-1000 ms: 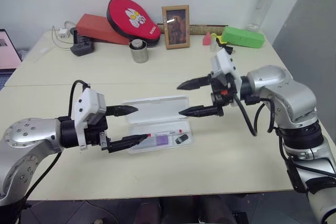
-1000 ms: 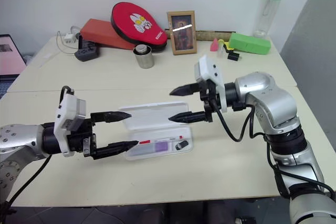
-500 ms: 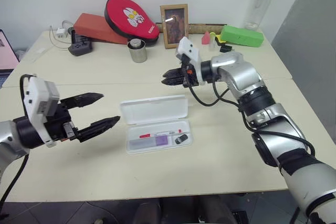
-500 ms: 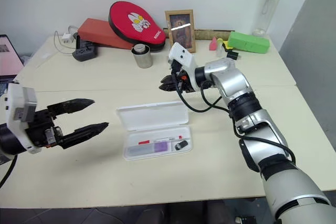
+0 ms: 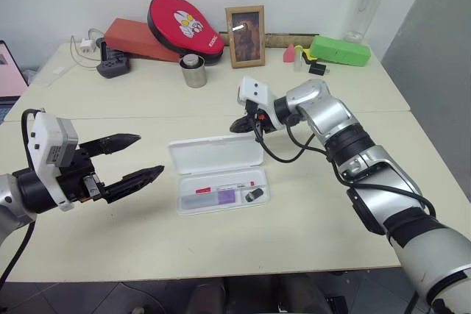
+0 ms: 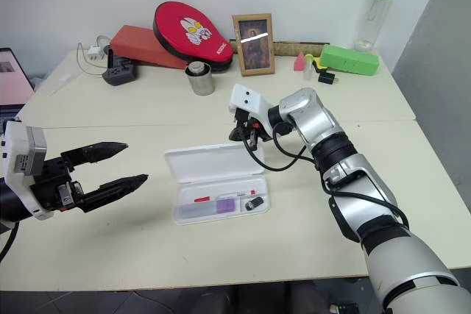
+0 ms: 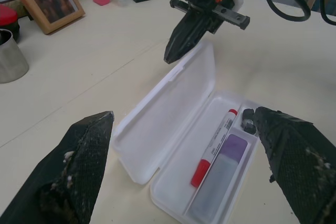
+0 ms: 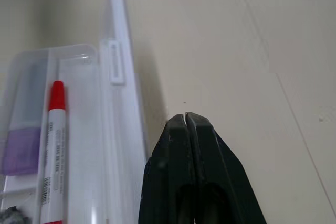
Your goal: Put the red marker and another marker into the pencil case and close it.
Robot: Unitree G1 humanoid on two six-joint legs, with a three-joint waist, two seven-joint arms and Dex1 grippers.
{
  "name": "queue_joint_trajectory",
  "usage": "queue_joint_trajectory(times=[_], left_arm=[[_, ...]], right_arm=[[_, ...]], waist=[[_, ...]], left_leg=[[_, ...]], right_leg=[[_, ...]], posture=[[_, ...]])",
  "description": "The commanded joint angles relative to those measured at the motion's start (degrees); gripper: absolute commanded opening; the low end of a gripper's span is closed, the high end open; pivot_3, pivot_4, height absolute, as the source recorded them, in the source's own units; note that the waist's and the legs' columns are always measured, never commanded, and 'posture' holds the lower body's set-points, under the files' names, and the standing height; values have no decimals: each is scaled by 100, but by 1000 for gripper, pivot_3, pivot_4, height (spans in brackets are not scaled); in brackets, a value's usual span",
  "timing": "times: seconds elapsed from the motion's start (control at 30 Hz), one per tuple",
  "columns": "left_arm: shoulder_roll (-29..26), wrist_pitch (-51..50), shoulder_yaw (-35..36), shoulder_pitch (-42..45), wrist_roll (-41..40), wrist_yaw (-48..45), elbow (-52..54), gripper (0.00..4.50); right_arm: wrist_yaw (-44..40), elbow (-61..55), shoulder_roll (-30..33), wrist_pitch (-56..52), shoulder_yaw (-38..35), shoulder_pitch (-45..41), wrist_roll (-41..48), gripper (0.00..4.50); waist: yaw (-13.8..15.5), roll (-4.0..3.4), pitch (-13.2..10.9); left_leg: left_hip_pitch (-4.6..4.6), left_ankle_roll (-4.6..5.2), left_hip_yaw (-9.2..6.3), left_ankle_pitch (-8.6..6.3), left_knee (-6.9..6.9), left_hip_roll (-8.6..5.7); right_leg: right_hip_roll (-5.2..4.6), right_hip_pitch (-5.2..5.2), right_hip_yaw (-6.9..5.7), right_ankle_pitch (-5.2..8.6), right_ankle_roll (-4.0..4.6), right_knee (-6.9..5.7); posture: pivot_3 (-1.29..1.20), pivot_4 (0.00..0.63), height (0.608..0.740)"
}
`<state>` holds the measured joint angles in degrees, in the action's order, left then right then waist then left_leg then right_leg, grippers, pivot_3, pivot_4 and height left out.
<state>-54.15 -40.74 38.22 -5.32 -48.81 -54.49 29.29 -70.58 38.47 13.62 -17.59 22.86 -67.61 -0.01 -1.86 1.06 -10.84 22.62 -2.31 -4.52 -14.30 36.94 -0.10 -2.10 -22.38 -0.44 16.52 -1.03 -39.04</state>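
The right gripper (image 5: pixel 237 126), fingers pinched together and empty, sits just behind the pencil case (image 5: pixel 218 172) lid's far edge. The left gripper (image 5: pixel 140 158) gapes wide, well clear. A glancing push could skid the case and not fold the lid over the red marker (image 7: pixel 214 148).

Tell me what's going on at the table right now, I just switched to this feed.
The pencil case lies open on the table, with the red marker and the purple marker already in its tray. The right gripper, shut and holding nothing, sits at the far edge of the open lid, apparently ready to push it closed. The left gripper hovers open off to the case's side, apart from it. The lid is not yet closed.
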Motion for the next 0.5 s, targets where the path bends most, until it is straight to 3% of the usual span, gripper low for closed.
queue_joint_trajectory(times=[0.03,0.27,0.5], left_arm=[[-20,144,72,44,-17,-55,0,4500],[-82,177,-90,99,-31,-235,-21,4500],[-221,109,-750,11,-103,-679,282,4500]], right_arm=[[-342,-916,205,-278,76,263,44,17],[-492,-2163,437,-765,124,952,195,17],[-524,-3393,835,-1009,347,1735,216,17]], waist=[[3,0,0],[2,0,0],[5,1,1]], left_leg=[[0,0,-1,0,0,0],[0,0,-1,0,-1,-1],[-3,0,-1,-1,1,-1]], right_leg=[[0,0,-1,0,0,1],[0,0,-2,0,0,0],[-3,5,-1,0,-1,2]], posture=[[0,150,740],[0,150,740],[0,150,740]])
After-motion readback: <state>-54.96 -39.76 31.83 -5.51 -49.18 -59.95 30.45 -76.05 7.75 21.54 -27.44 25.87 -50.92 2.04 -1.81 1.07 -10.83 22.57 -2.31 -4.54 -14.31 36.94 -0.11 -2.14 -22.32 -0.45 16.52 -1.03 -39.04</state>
